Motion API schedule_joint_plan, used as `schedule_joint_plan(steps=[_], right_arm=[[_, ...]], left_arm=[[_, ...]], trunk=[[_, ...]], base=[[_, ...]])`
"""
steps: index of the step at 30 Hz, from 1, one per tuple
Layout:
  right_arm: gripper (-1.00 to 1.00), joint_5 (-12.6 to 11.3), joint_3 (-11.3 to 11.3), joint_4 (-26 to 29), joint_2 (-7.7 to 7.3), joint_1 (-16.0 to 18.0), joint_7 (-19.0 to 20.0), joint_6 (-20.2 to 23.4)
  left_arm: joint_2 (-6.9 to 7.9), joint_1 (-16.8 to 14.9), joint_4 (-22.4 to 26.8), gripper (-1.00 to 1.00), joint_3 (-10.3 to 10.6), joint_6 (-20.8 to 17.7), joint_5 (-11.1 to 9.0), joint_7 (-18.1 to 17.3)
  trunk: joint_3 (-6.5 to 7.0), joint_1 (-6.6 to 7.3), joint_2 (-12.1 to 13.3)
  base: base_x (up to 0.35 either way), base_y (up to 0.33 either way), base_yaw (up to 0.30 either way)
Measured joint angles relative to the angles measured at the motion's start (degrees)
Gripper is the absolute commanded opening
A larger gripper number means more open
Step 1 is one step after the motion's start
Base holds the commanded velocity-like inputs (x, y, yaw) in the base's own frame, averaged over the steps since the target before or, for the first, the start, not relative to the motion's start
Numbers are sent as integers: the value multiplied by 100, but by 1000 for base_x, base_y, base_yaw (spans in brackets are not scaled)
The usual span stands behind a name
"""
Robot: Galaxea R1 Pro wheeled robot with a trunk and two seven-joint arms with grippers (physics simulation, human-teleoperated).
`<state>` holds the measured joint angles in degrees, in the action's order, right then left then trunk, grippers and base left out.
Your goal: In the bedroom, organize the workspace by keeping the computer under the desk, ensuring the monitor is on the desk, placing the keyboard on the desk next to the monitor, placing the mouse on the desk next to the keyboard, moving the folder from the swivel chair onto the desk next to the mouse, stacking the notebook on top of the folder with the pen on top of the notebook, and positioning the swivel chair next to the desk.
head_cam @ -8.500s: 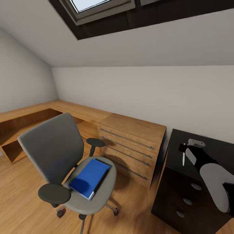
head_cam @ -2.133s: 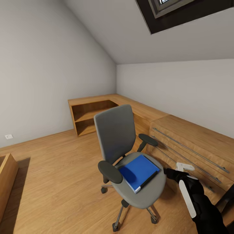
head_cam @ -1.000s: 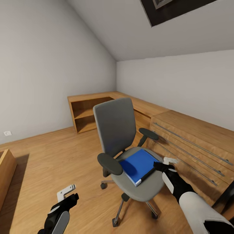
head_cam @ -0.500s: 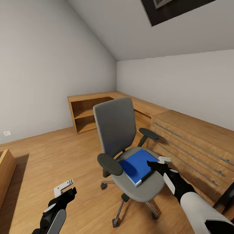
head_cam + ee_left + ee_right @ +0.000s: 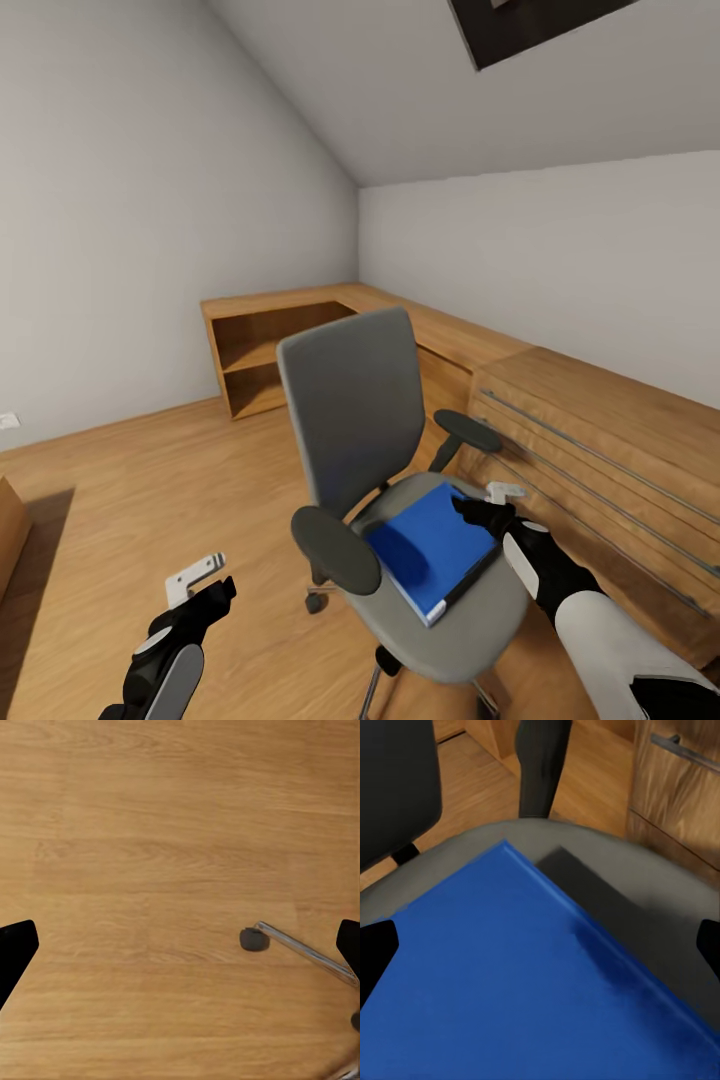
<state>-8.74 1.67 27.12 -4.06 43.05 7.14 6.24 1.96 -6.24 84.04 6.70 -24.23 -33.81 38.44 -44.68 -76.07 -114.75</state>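
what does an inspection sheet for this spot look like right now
surface: grey seat of the swivel chair; light wood floor around it
job's things: blue folder lying flat on the seat; no desk seen
clutter: nothing seen
grippers: right claw open, hovering over the folder's far corner, not gripping it; left claw open, high over the bare floor, empty
cables: nothing seen
surroundings: sloped pale walls, dark skylight, light-wood drawer chest beside the chair, low wooden shelf unit in the corner
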Motion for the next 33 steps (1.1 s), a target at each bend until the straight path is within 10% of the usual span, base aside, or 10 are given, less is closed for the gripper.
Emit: schedule_joint_plan(steps=[33], right_arm=[[100,-52,24,-23,-166,0,25,224]], left_arm=[[35,4,159,100,-24,418,3,12]], trunk=[[-72,-90,-160]], base=[[26,0,0]])
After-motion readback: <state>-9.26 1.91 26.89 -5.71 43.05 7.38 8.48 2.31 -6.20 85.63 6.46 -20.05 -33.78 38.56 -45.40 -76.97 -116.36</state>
